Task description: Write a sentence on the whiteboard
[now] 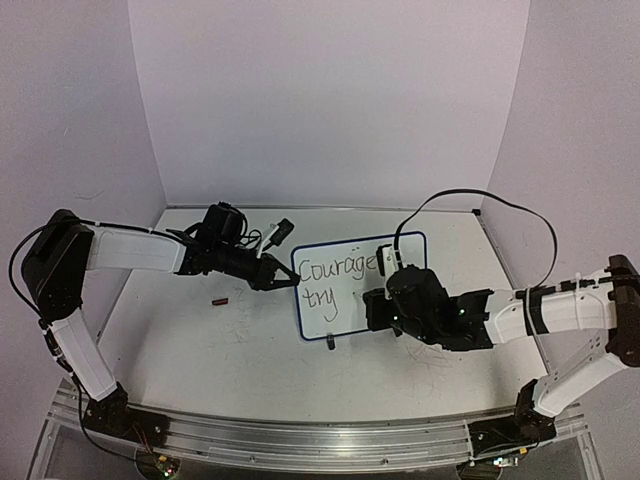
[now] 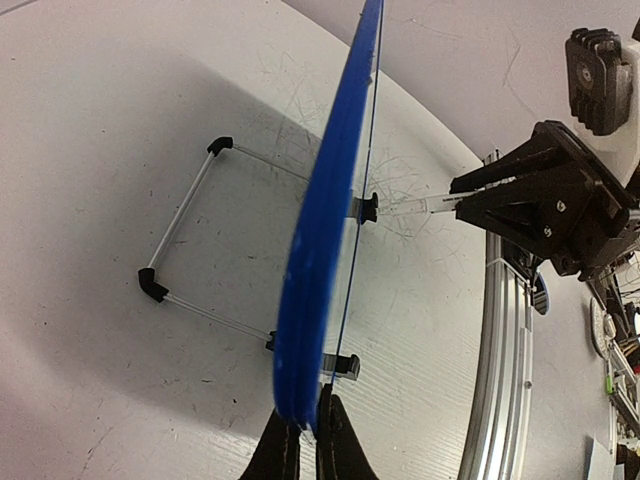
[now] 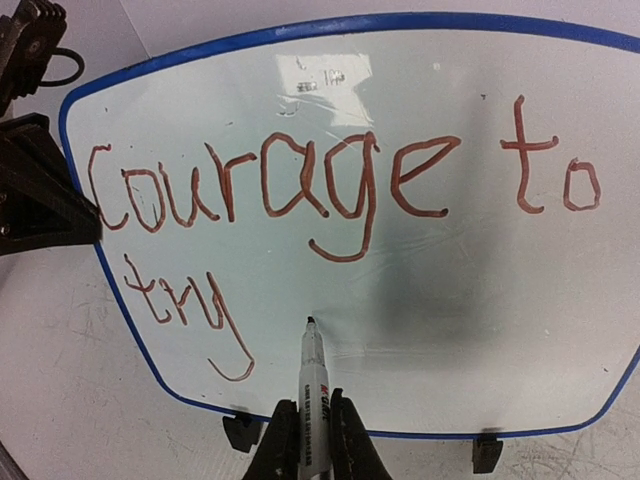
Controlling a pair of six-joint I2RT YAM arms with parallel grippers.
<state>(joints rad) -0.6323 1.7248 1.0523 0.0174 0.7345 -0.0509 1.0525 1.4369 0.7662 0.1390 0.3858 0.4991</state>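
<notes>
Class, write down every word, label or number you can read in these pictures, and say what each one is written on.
"Courage to": the upper handwritten line on the whiteboard.
"try": the lower handwritten line, at the left of the same whiteboard.
Printed label on the marker: too small and blurred to read.
No other text can be read in any view.

whiteboard upright mid-table, red item left, open tabletop nearer
</notes>
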